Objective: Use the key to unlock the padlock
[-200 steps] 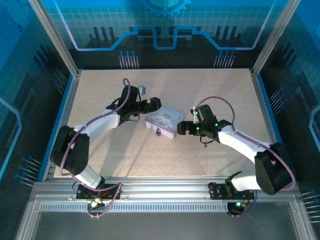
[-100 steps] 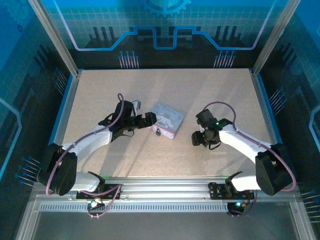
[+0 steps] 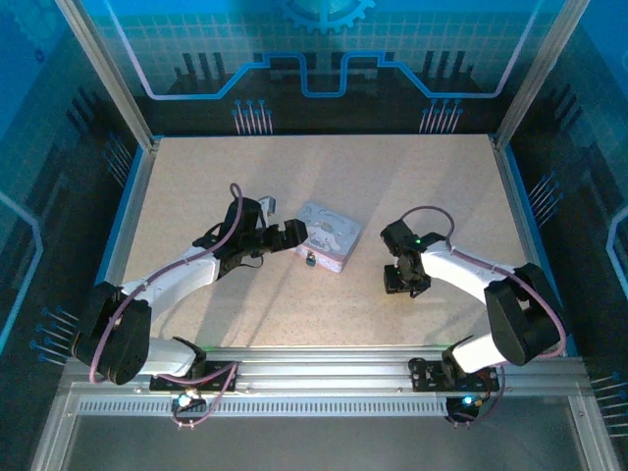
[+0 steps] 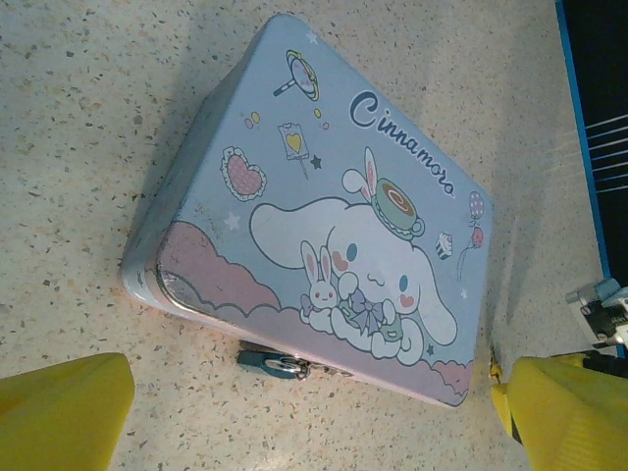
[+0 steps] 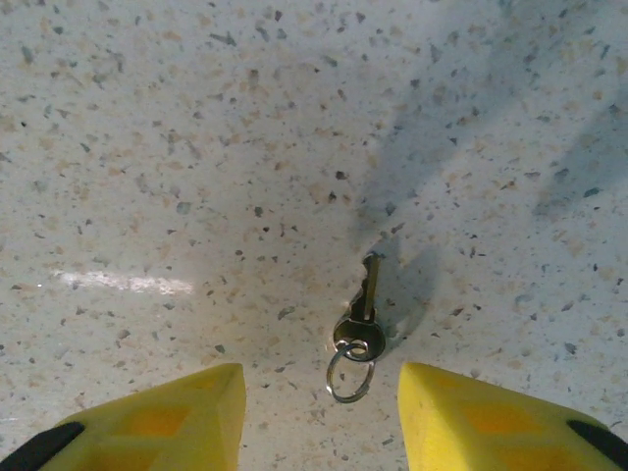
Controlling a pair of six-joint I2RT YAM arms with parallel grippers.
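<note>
The padlock (image 4: 273,364), a tiny bluish-grey body with a dark shackle, hangs on the near side of a pale lavender cartoon tin (image 4: 324,196) and lies on the table. In the top view the padlock (image 3: 310,260) is a speck at the tin's (image 3: 329,235) front edge. My left gripper (image 4: 314,420) is open, its yellow fingertips (image 4: 59,412) spread wide just short of the padlock and the tin. The key (image 5: 361,314), with a small wire ring, lies flat on the table. My right gripper (image 5: 319,412) points down over it, jaws apart on either side of the ring, not touching it.
The speckled tabletop (image 3: 216,177) is bordered by a blue raised rim (image 3: 517,206) and metal frame posts. The right gripper (image 3: 402,283) hovers right of the tin, the left gripper (image 3: 292,235) hangs above the table at its left side, not touching it.
The right arm swung back toward the near edge and tipped down over the key while its jaws narrowed. The left arm shifted lower early on, then stayed still.
</note>
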